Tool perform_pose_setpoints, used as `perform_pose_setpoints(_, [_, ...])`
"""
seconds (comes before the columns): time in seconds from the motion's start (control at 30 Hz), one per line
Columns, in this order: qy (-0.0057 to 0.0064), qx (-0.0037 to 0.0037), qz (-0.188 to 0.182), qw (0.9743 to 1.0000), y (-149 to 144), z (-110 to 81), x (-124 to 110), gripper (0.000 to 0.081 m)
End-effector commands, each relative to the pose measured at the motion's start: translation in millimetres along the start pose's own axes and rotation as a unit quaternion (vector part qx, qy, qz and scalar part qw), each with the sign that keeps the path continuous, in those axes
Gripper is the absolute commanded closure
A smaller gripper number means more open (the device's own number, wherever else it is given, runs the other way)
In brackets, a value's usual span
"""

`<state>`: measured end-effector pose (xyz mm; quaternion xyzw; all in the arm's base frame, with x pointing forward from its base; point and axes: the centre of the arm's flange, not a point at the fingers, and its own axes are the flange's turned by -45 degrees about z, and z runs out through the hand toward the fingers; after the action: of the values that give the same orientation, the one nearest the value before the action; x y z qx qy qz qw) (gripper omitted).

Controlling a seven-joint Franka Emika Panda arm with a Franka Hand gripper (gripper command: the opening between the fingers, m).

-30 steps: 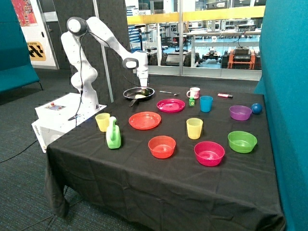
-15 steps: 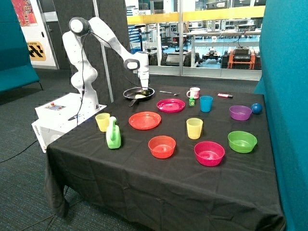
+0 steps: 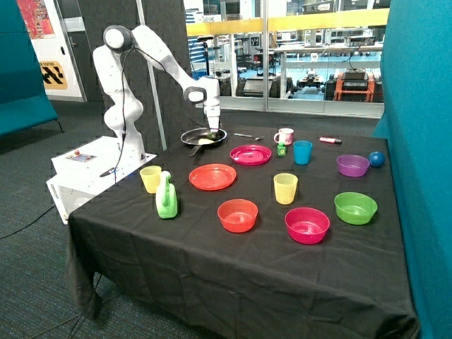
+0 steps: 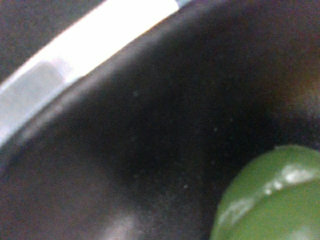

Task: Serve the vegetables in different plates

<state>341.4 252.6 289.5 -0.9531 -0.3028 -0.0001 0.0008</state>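
Observation:
My gripper (image 3: 212, 131) is down inside the black frying pan (image 3: 192, 136) at the table's back edge. The dark green lumpy vegetable (image 4: 270, 200) lies very close under it on the pan's dark floor (image 4: 150, 125). The yellow-orange vegetable (image 3: 205, 141) lies in the pan beside the gripper. The red-orange plate (image 3: 212, 176) sits in front of the pan and holds nothing. The magenta-pink plate (image 3: 250, 154) sits next to the pan and holds nothing.
Two yellow cups (image 3: 150, 179) (image 3: 285, 188), a green watering can (image 3: 167, 196), red (image 3: 237, 215), pink (image 3: 306, 224), green (image 3: 355, 207) and purple (image 3: 352, 165) bowls, a blue cup (image 3: 302, 152), a small green bottle (image 3: 281, 149) and a mug (image 3: 284, 135) stand around.
The gripper has shifted slightly sideways and lower over the pan. Nothing else has moved.

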Motion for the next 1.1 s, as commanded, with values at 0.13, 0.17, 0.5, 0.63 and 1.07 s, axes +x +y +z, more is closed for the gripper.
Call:
perform_pose_setpoints(0.13, [-0.0003,-0.00071,0.002,1.0,3.8,3.1,-1.8,0.0195])
perform_pose_setpoints(0.17, [-0.0003,-0.00071,0.002,1.0,3.7,3.2,-1.4,0.0194])
perform_pose_setpoints(0.5, [-0.0003,-0.00071,0.001,1.0,-0.3,6.2,2.8,0.0185])
perform_pose_setpoints(0.63, [-0.0003,-0.00071,0.004,1.0,-1.9,8.7,1.5,0.0227])
perform_pose_setpoints(1.07, [-0.0003,-0.00071,0.005,1.0,-3.3,11.5,-2.4,0.0598])
